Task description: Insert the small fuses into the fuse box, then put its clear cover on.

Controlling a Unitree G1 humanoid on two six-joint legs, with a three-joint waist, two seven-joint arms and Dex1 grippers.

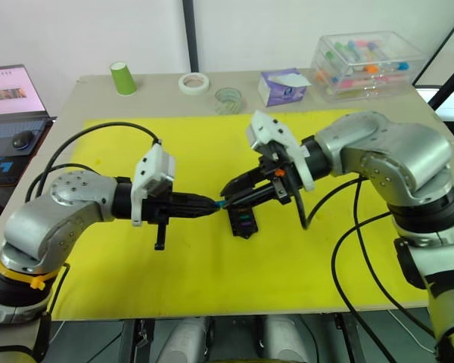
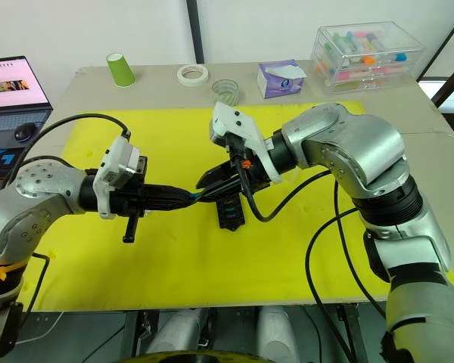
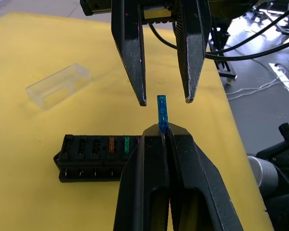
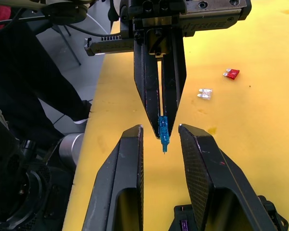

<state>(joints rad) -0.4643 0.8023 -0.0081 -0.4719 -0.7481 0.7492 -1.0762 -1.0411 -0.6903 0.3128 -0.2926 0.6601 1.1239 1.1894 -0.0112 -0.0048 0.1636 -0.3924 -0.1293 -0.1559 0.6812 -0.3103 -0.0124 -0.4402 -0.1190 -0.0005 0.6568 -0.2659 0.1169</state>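
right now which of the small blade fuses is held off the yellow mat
The blue fuse, pinched in the left gripper; the red fuse and clear fuse lie loose on the mat.

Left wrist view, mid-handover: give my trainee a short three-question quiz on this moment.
1. True or false: the left gripper is shut on the small blue blade fuse.
2. The right gripper is: A open, B shut?
3. Where does the clear rectangular plastic cover lie?

Key: 1 true. 2 A, a finger on either side of the fuse. 3 On the yellow mat, apart from the black slotted fuse box.
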